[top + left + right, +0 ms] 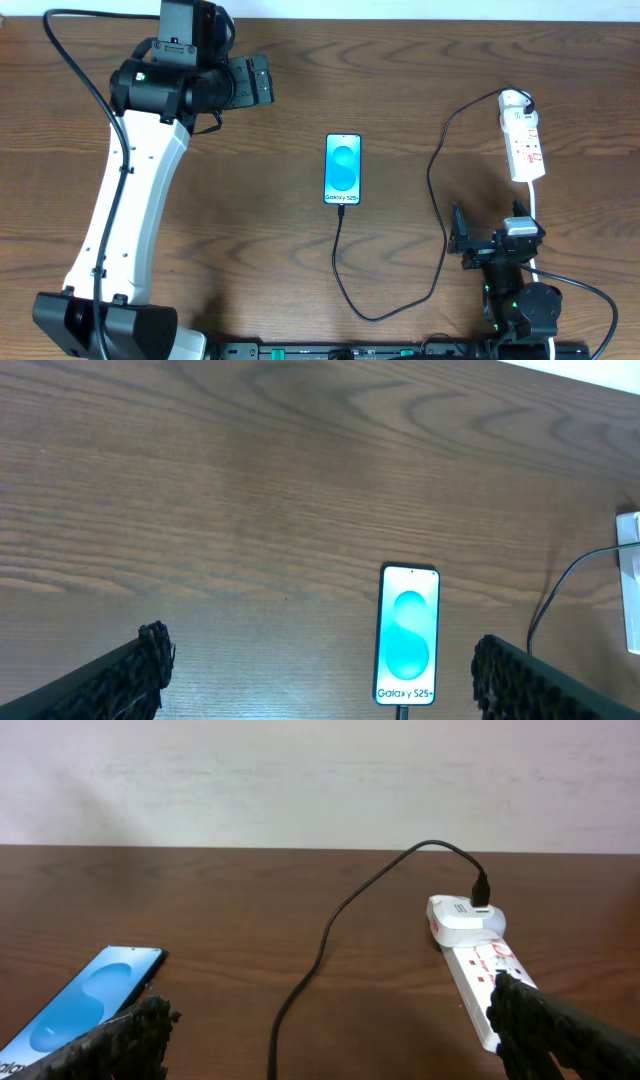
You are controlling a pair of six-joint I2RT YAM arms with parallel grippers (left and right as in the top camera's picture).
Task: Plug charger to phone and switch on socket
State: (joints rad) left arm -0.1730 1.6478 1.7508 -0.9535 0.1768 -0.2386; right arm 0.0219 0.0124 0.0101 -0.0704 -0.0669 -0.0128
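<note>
I find my left tool (320, 678) with its fingers (140, 672) spread wide apart and nothing between them, hanging above the far left of the bench (250, 250), apart from the phone (342, 169). My right tool (335, 1038) is likewise spread wide and empty, low at the near right. The phone lies flat at mid-bench, screen up and lit, "Galaxy S25+" legible. The charger cable (431, 180) meets the phone's near edge, runs toward me, loops right across the bench between the phone and the right tool, then climbs to a white adapter (465, 915) at the far end of the power strip (525, 145). The strip lies on the right, its white cord (537, 205) trailing back past my right arm. Only the overhead view shows the full cable run and its loop. The right wrist view shows the black plug standing in the adapter, my right finger overlapping the strip's near end, and a pale wall (300, 780) behind. The left wrist view shows only a sliver of the strip at its right border. Whether the tip is fully seated in the phone, and how the red-marked switches stand, I cannot tell.
</note>
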